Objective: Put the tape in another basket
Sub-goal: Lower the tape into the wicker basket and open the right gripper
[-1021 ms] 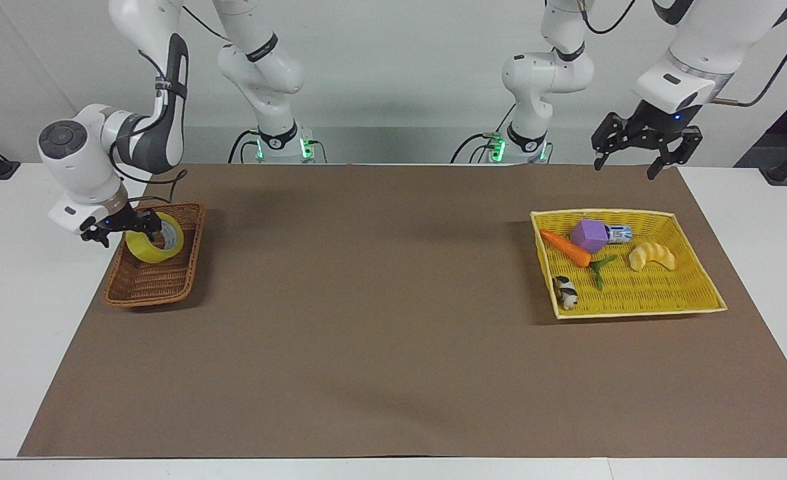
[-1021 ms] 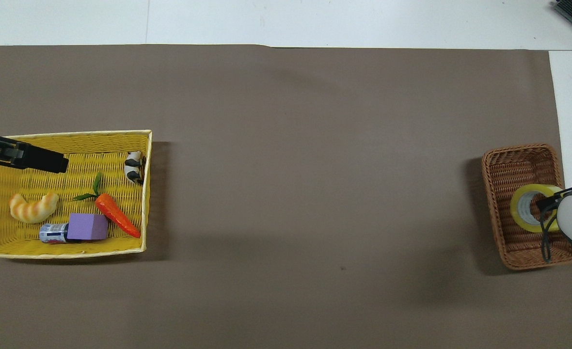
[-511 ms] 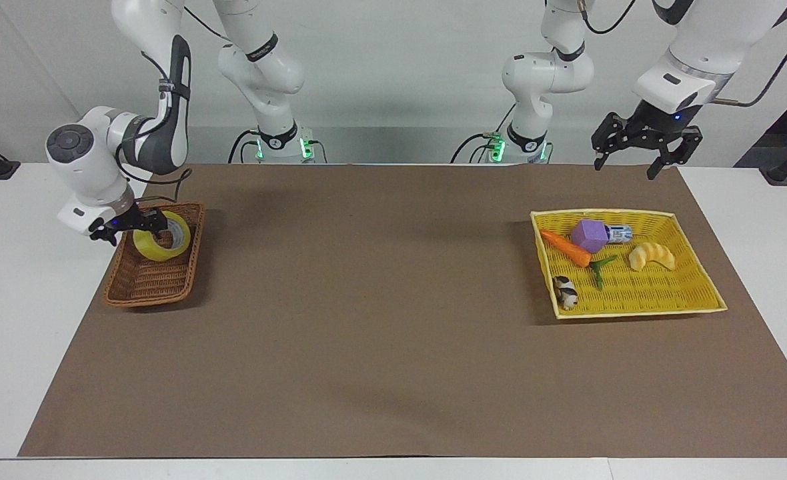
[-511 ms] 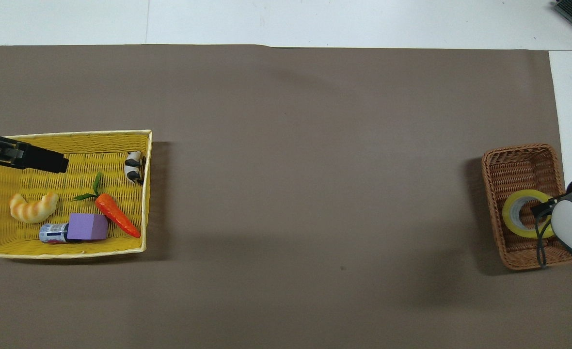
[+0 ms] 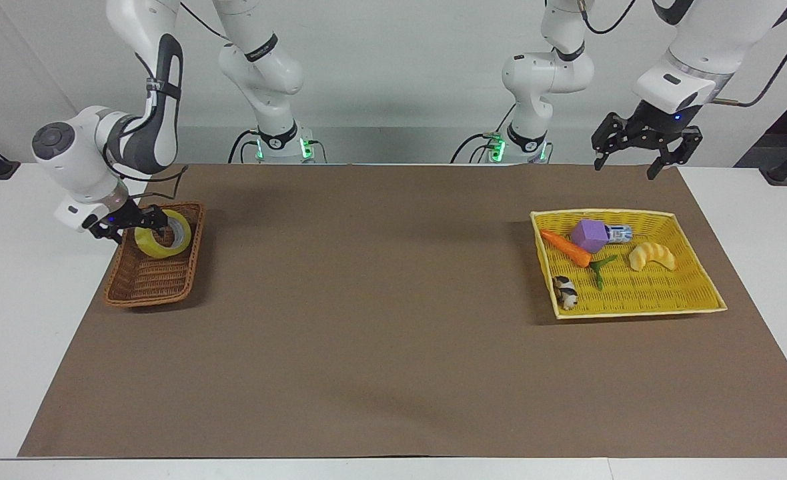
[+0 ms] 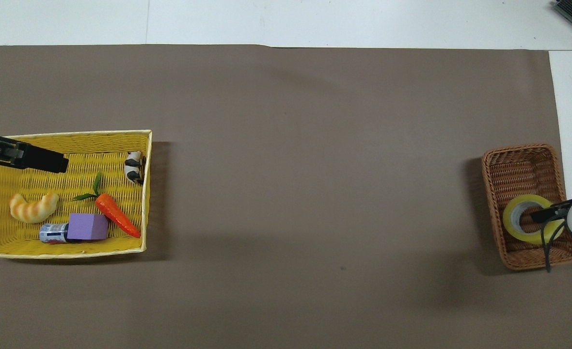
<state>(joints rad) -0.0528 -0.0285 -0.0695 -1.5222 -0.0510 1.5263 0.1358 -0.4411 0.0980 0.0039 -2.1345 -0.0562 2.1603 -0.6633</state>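
The yellow tape roll (image 5: 162, 234) hangs tilted in my right gripper (image 5: 145, 227), just above the floor of the brown wicker basket (image 5: 147, 280) and over the basket's end nearer to the robots. One finger is in the roll's centre hole and the other is outside it. In the overhead view the tape (image 6: 528, 219) is inside the basket (image 6: 514, 165), with the right gripper (image 6: 545, 213) on its rim. My left gripper (image 5: 640, 157) is open and empty, held in the air by the yellow tray; it also shows in the overhead view (image 6: 48, 160).
A yellow plastic mesh tray (image 5: 633, 300) at the left arm's end of the table holds a carrot (image 5: 565, 247), a purple block (image 5: 589, 235), a small bottle (image 5: 619, 233), a croissant toy (image 5: 652, 256) and a cow toy (image 5: 565, 292). A brown mat (image 5: 380, 300) covers the table.
My right gripper has lowered the tape a little and carried it slightly toward the basket's end nearer to the robots. The left arm has not moved.
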